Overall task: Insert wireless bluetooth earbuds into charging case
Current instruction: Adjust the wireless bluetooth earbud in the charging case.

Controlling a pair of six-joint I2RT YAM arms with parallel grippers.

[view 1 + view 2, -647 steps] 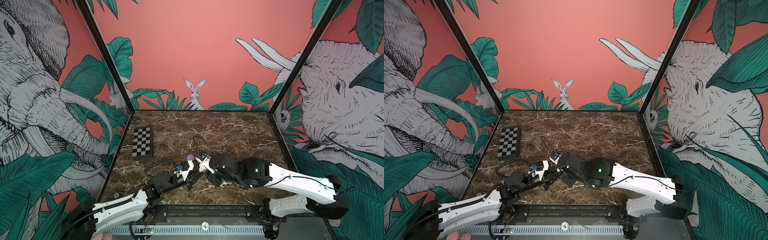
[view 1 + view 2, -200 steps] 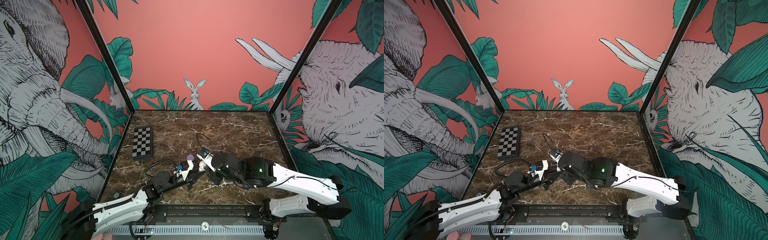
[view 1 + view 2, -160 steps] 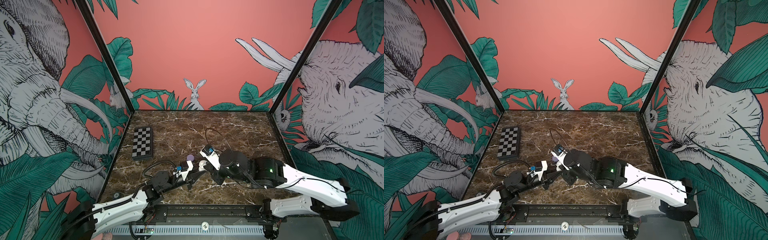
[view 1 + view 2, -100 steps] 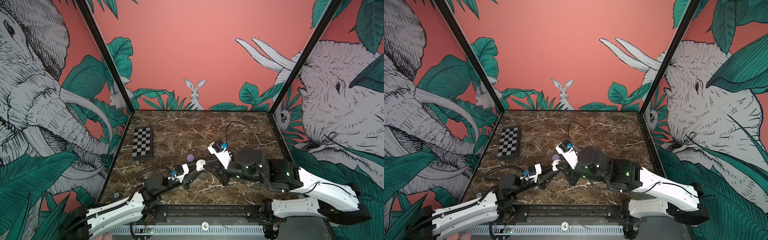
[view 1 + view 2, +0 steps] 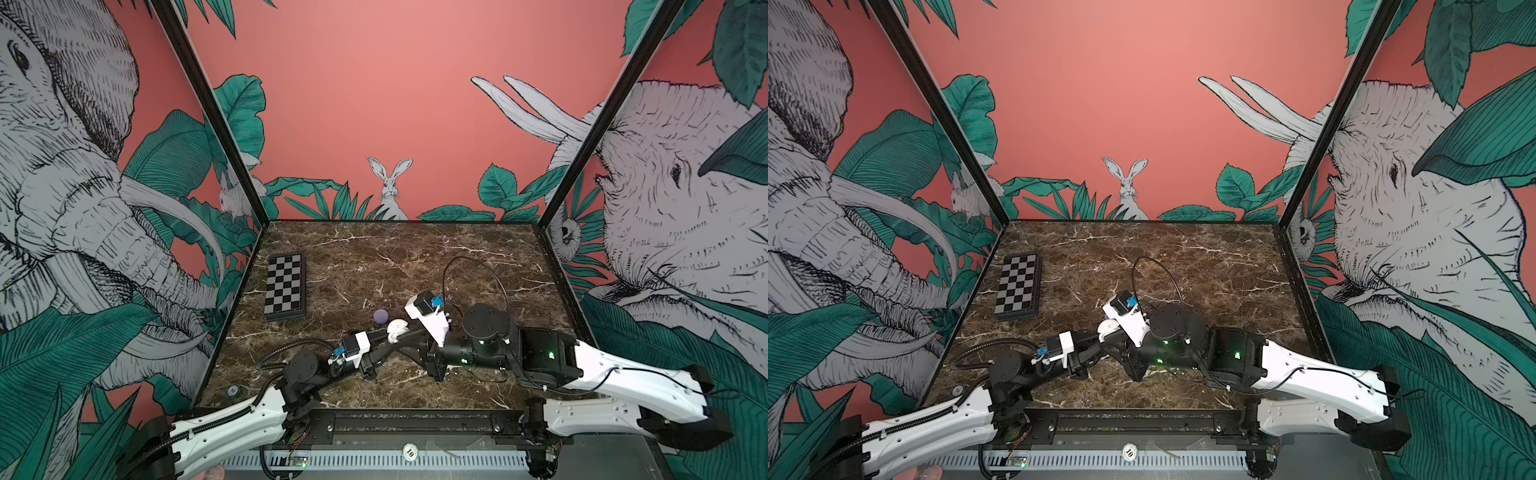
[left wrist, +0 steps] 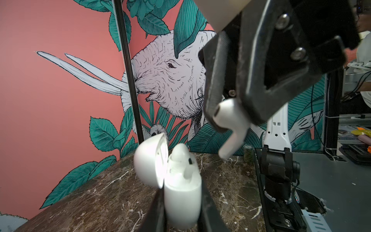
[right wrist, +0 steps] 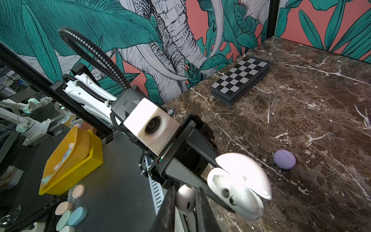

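Both your top views look down and back from high at the front over one marble table (image 5: 415,249); your wrist views face each other up close, sharing the white case (image 6: 181,200) and earbud (image 6: 228,116).

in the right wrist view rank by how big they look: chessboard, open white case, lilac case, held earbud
1. chessboard and open white case: look about alike; the case is much nearer the camera
2. lilac case and held earbud: also close, unsure; the earbud is nearer
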